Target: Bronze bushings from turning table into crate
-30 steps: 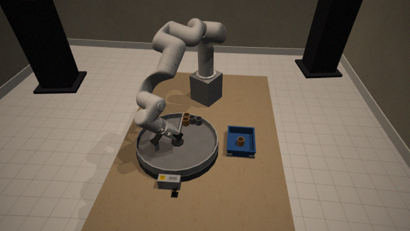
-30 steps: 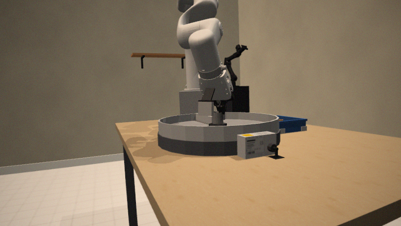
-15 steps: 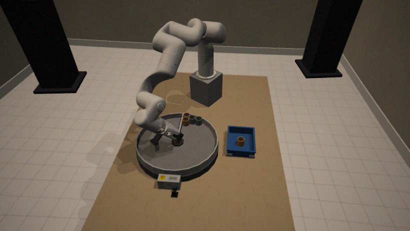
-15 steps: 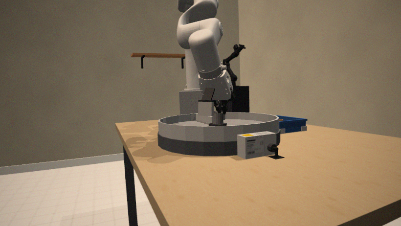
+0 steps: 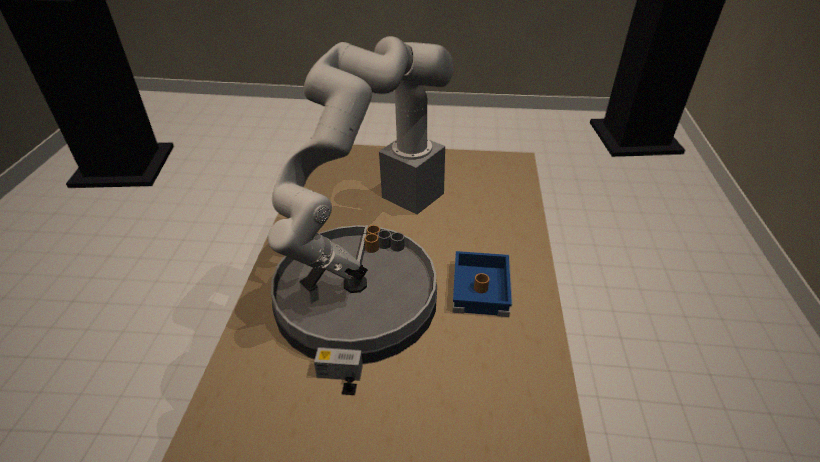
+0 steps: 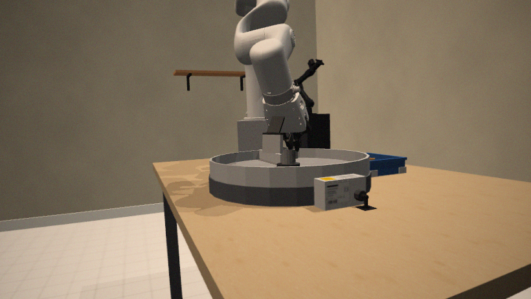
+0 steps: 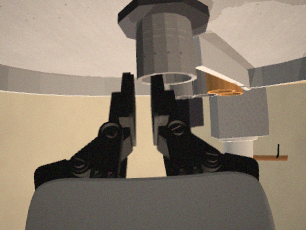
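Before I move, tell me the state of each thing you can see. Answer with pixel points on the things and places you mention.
End effector [image 5: 356, 275] [image 6: 293, 149] [image 7: 142, 88]: slightly open, nothing held
Crate [image 5: 482, 303] [image 6: 388, 167]: open-topped, partly filled
Crate's bronze bushing [image 5: 480, 286] [image 6: 371, 158]: upright
Two other bronze bushings [image 5: 371, 245] [image 7: 225, 92]: upright
Two steel bushings [image 5: 397, 243]: upright
Turning table [image 5: 354, 321] [image 6: 259, 176] [image 7: 60, 55]: level, loaded

On the bench [image 5: 459, 390] [image 6: 371, 237] lies a pale box [image 5: 338, 363] [image 6: 340, 191] with a yellow label, a small black stand [image 5: 349, 387] [image 6: 366, 202] just beside it, and an orange-brown shelf [image 6: 212, 73] [image 7: 270, 157] hangs behind.
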Action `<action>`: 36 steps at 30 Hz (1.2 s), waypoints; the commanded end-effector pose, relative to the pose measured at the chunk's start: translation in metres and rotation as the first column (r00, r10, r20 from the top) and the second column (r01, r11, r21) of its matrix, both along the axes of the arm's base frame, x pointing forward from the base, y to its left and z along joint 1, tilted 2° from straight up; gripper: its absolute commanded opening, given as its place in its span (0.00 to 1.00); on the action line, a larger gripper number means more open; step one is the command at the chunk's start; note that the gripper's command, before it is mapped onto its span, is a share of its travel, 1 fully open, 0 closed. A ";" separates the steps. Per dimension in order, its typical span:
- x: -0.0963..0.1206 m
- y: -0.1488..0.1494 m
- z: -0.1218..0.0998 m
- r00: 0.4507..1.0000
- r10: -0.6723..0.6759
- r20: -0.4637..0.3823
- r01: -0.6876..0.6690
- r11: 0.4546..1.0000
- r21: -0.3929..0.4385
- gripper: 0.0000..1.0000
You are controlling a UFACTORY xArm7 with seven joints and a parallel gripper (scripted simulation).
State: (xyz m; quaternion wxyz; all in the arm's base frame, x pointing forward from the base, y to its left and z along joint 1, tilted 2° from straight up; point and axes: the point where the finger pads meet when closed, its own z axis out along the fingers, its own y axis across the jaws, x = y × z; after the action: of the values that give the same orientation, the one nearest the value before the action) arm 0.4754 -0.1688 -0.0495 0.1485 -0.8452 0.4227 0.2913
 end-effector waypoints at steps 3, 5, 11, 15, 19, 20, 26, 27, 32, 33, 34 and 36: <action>0.002 -0.001 0.002 1.000 0.000 0.004 0.000 1.000 -0.002 0.12; 0.002 -0.001 0.002 1.000 0.000 0.004 0.000 1.000 -0.002 0.12; 0.001 -0.001 0.007 1.000 0.000 0.004 0.000 1.000 -0.002 0.12; 0.001 0.000 0.025 1.000 0.000 0.004 0.000 1.000 -0.002 0.12; 0.001 0.000 0.034 1.000 0.000 0.004 0.000 1.000 -0.002 0.12; 0.001 0.000 0.034 1.000 0.000 0.004 0.000 1.000 -0.002 0.12; 0.001 0.000 0.034 1.000 0.000 0.004 0.000 1.000 -0.002 0.12; 0.001 0.000 0.034 1.000 0.000 0.004 0.000 1.000 -0.002 0.12; 0.001 0.000 0.034 1.000 0.000 0.004 0.000 1.000 -0.002 0.12; 0.001 0.000 0.034 1.000 0.000 0.004 0.000 1.000 -0.002 0.12; 0.001 0.000 0.034 1.000 0.000 0.004 0.000 1.000 -0.002 0.12; 0.001 0.000 0.034 1.000 0.000 0.004 0.000 1.000 -0.002 0.12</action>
State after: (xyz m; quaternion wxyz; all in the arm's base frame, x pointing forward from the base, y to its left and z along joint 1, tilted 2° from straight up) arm 0.4746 -0.1680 -0.0173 0.1485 -0.8452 0.4227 0.2915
